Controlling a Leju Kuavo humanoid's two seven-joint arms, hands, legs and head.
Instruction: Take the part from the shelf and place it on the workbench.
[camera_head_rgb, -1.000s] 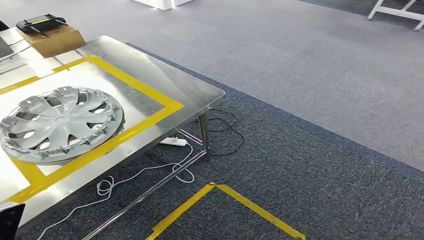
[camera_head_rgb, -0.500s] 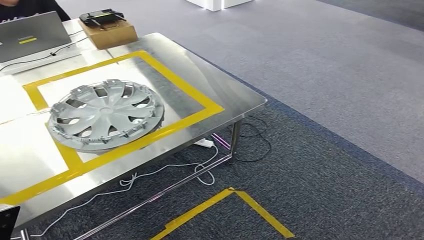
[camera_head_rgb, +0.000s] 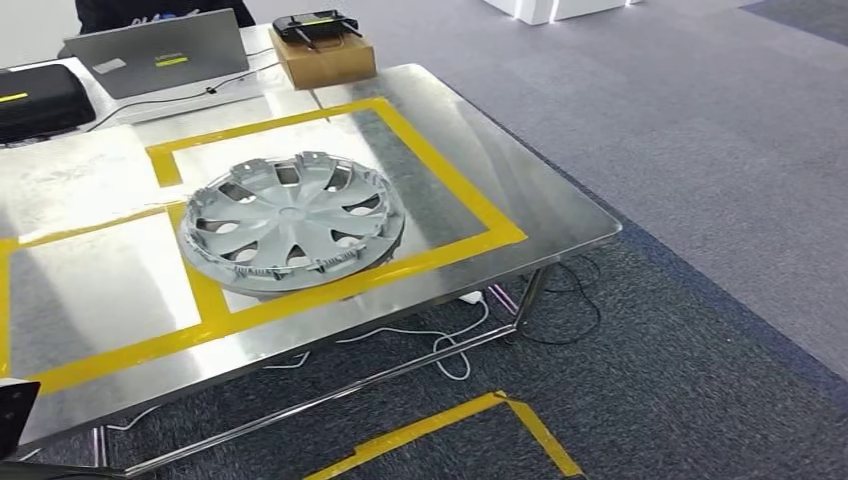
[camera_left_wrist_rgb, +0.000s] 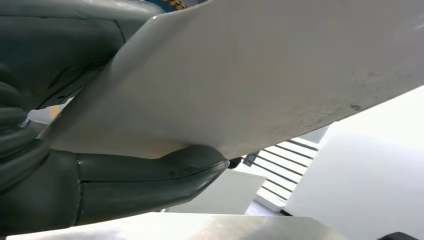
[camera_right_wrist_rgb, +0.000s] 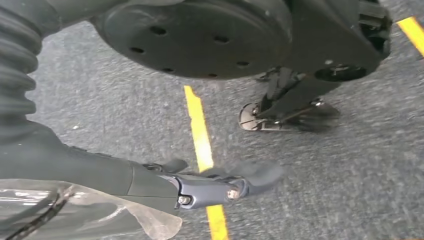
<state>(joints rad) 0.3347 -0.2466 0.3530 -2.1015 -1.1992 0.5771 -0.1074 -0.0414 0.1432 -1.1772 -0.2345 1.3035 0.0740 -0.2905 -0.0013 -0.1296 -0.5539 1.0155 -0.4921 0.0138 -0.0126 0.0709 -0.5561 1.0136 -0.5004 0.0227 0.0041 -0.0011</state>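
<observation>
The left hand (camera_left_wrist_rgb: 100, 180) is seen from its wrist camera, its thick grey thumb and dark fingers clamped on a wide, pale sheet-like part (camera_left_wrist_rgb: 260, 85), which is pinched along one edge and held clear of any surface. The right hand (camera_right_wrist_rgb: 165, 185) hangs above grey carpet crossed by a yellow floor line (camera_right_wrist_rgb: 200, 135); its fingers are loosely extended and nothing is held in them.

From the head view, a large steel workbench (camera_head_rgb: 560, 215) is shown, with a yellow taped rectangle (camera_head_rgb: 440, 170) marked on its top. A silver wheel cover (camera_head_rgb: 292, 222) lies flat over the near left side of that rectangle. Toward the far edge, a grey laptop (camera_head_rgb: 160, 55) is set, with a brown cardboard box (camera_head_rgb: 325, 60) beside it near the far right corner and a small black device (camera_head_rgb: 318, 24) resting on the box. A white cable (camera_head_rgb: 440, 340) trails beneath the near edge.

A likely risk is judged to be the thin part slipping or tilting out of the one-edge pinch. If lowered carelessly, it could also strike the wheel cover.
</observation>
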